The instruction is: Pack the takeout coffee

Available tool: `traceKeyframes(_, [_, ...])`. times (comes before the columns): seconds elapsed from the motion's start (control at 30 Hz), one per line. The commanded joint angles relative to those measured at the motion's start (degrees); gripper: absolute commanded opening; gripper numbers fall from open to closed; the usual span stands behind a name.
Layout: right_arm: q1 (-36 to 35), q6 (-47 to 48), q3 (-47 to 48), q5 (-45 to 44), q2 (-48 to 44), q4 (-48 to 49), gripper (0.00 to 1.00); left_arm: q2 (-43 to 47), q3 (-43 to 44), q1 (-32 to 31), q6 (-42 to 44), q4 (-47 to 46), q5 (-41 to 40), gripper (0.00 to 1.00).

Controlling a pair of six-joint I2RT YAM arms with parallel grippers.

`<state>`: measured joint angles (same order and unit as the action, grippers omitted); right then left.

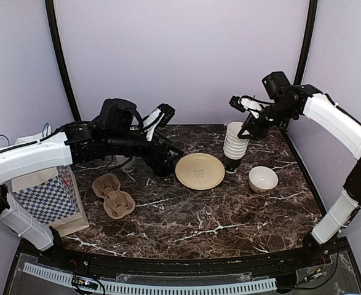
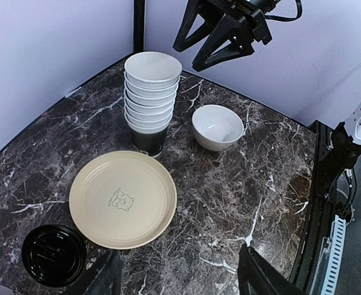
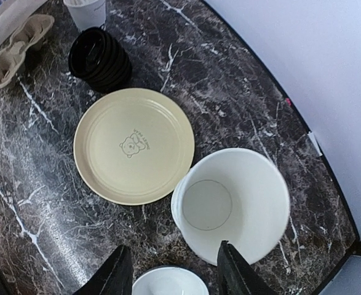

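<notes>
A stack of nested takeout cups (image 1: 234,145), white inside with a black bottom cup, stands at the back right of the table; it also shows in the left wrist view (image 2: 149,98) and the right wrist view (image 3: 230,203). A stack of black lids (image 3: 100,58) lies left of the beige plate; it shows in the left wrist view too (image 2: 53,255). My right gripper (image 1: 248,126) hovers open and empty just above the cup stack (image 3: 175,273). My left gripper (image 1: 163,161) (image 2: 180,284) is open and empty, well above the table beside the plate.
A beige plate (image 1: 200,171) lies mid-table. A small white bowl (image 1: 263,179) sits right of it. A brown pulp cup carrier (image 1: 113,195) lies at the left, next to a blue-checked paper bag (image 1: 45,193). A white cup (image 3: 85,12) stands left of the lids.
</notes>
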<state>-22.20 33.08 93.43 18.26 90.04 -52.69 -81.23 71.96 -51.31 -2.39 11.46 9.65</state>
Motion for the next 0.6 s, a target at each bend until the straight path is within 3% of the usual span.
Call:
traceKeyframes(0.0, [-2.7, 1.7, 2.0, -2.9, 1.4, -3.1, 0.46, -0.8, -1.5, -0.5, -3.7, -6.3, 1.9, 0.67])
traceKeyframes(0.57, [-3.7, 0.5, 6.6, -7.2, 9.3, -3.3, 0.24, 0.1, -2.3, -0.8, -1.6, -6.5, 1.5, 0.67])
